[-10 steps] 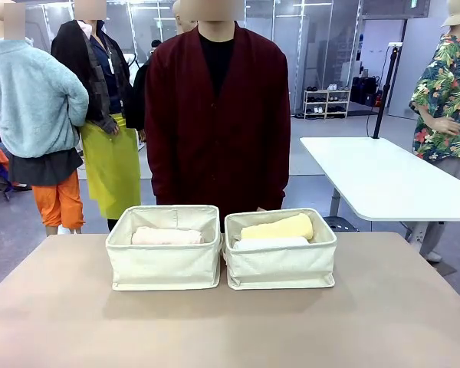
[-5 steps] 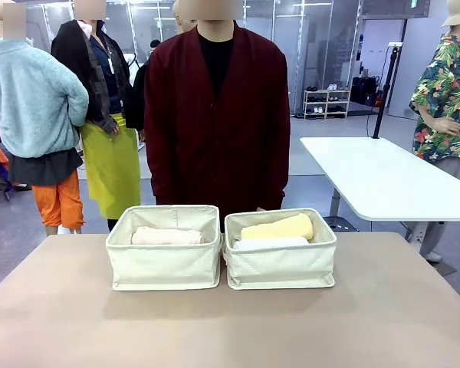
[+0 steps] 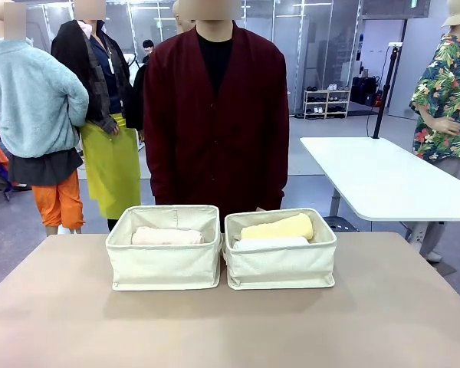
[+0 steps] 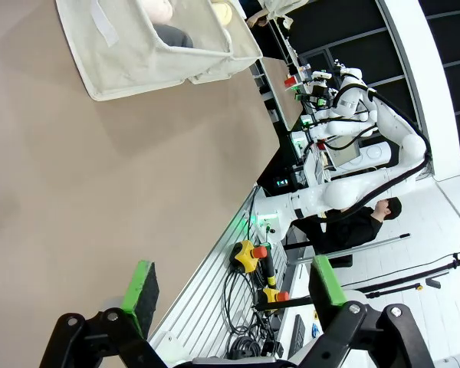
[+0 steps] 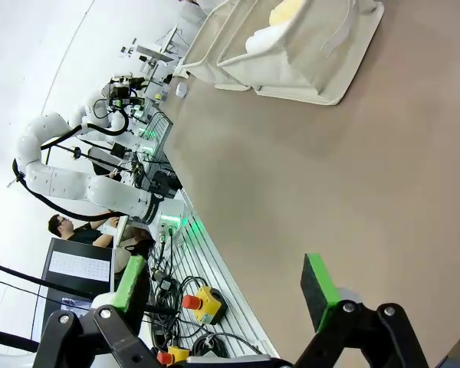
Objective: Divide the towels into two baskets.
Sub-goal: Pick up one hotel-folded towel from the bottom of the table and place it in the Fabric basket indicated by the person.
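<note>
Towels lie in both baskets at the middle of the front view: a cream-peach towel (image 3: 167,236) in the left basket (image 3: 165,265), a pale yellow towel (image 3: 277,227) and a white towel (image 3: 271,243) in the right basket (image 3: 280,267). The two baskets stand side by side, touching or nearly so, on the tan table (image 3: 230,330). A dark grey towel (image 4: 172,34) shows inside the left basket at the top of the left wrist view. Behind the baskets, at centre frame, stands a person in a dark red cardigan (image 3: 217,115). The left gripper (image 4: 234,285) hangs over the table's edge with its fingers wide apart and empty; the right gripper (image 5: 225,282) likewise holds its green pads apart, gripping nothing. Compared with the earlier frames, nothing on the table has shifted.
</note>
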Controlling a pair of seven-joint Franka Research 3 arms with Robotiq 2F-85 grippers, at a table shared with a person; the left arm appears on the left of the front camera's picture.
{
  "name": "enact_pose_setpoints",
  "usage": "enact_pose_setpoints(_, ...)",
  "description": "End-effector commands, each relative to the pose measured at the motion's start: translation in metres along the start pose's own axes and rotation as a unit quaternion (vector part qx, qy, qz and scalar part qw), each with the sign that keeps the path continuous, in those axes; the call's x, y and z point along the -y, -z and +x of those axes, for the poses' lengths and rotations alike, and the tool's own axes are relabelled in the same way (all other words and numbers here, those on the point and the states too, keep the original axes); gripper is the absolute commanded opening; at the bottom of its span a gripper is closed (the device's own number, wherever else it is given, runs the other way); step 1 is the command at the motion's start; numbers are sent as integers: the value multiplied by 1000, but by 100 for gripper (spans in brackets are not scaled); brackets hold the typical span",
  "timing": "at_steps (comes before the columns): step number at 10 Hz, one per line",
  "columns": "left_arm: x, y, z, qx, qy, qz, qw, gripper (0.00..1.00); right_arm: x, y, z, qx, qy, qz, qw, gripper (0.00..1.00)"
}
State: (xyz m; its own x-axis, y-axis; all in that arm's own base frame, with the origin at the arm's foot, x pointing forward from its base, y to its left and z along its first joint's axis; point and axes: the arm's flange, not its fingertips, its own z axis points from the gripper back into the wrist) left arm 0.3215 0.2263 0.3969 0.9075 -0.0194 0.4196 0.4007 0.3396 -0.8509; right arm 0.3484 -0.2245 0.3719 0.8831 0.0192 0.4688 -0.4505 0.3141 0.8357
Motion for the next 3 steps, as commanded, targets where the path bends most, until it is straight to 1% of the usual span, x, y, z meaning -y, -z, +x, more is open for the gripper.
enact_pose_setpoints(1, 2, -2, -1, 2, 3, 0, 1000, 100, -4, -1, -2, 2, -5, 2, 1000, 100)
enact_pose_setpoints(3, 2, -2, -1, 2, 3, 0, 1000, 100, -4, -1, -2, 2, -5, 2, 1000, 100)
